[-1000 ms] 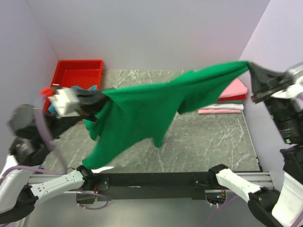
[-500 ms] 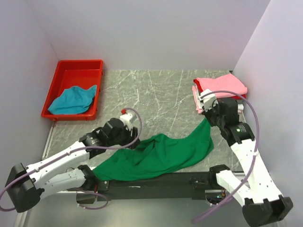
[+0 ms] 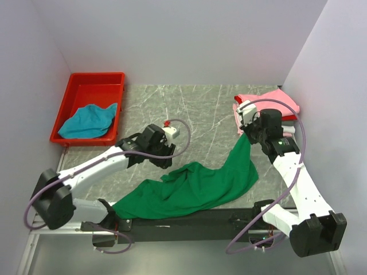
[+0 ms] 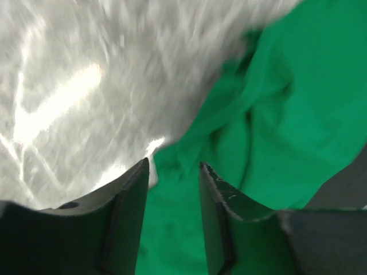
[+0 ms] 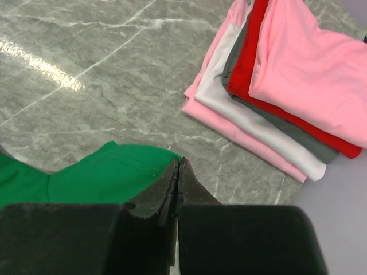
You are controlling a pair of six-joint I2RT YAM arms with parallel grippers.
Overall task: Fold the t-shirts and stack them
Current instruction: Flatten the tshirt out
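Note:
The bright green t-shirt [image 3: 195, 186] lies crumpled along the table's near edge, and one corner rises towards the right. My right gripper [image 3: 247, 137] is shut on that corner, and the wrist view shows its jaws [image 5: 179, 161] pressed together on the green hem [image 5: 103, 172]. My left gripper [image 3: 164, 161] hovers at the shirt's upper left edge. Its jaws [image 4: 172, 165] stand open over green cloth [image 4: 287, 103], with nothing pinched between them. A folded stack of pink, red, grey and whitish t-shirts [image 3: 266, 106] [image 5: 287, 74] sits at the back right. A teal-blue t-shirt [image 3: 87, 120] lies in the tray.
The red plastic tray [image 3: 94, 77] stands at the back left against the wall. Grey marble tabletop [image 3: 195, 114] shows between the tray and the stack. The black rail [image 3: 189, 220] with the arm bases runs along the near edge, partly under the green cloth.
The green shirt, held stretched in the air by both grippers, has come down onto the table. My left gripper has let go and opened. The right gripper still holds its corner, near the stack.

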